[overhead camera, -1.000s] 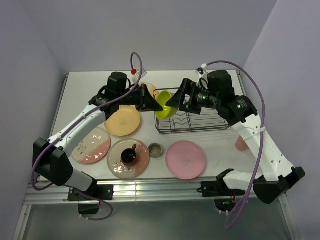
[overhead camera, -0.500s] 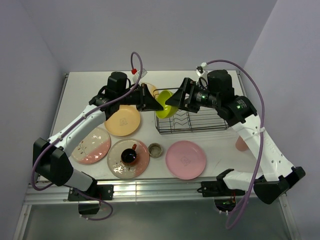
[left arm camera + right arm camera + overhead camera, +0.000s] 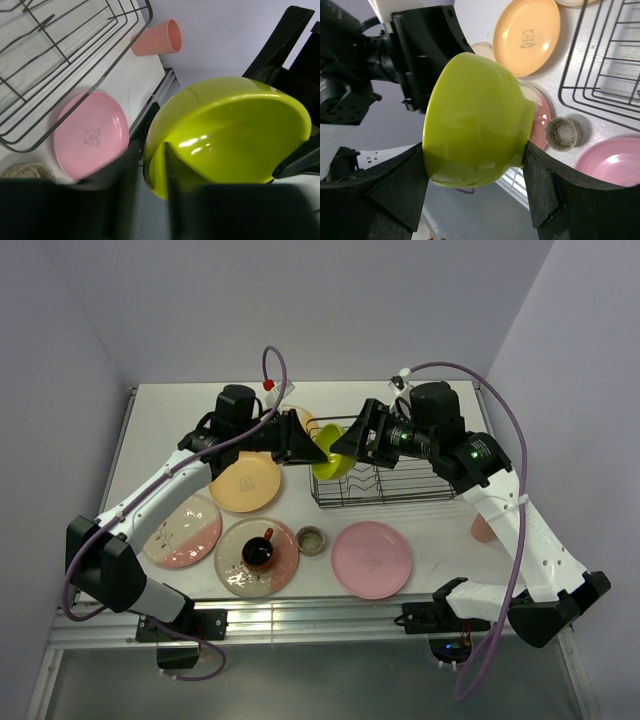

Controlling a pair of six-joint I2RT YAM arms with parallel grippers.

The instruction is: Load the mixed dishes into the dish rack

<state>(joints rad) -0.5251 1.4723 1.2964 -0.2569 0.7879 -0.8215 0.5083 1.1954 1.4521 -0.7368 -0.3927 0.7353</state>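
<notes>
Staying nearly unmoved, right gripper (image 3: 338,447) jaws pinch the lime-yellow bowl (image 3: 330,464) while left gripper jaws open to let it go.

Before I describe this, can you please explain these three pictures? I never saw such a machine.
These are two robot arms. One camera looks down from above; one sits on each wrist, showing its own black fingers. On the table lie a pink plate, an orange plate, a cream-and-pink plate, a fourth plate carrying a dark red mug, a small cup, an upright tumbler and a wire dish rack. Near the rack's left end, in the air, the left gripper opens to let go of the rim of a lime bowl while the right gripper seems to clamp its sides.
</notes>
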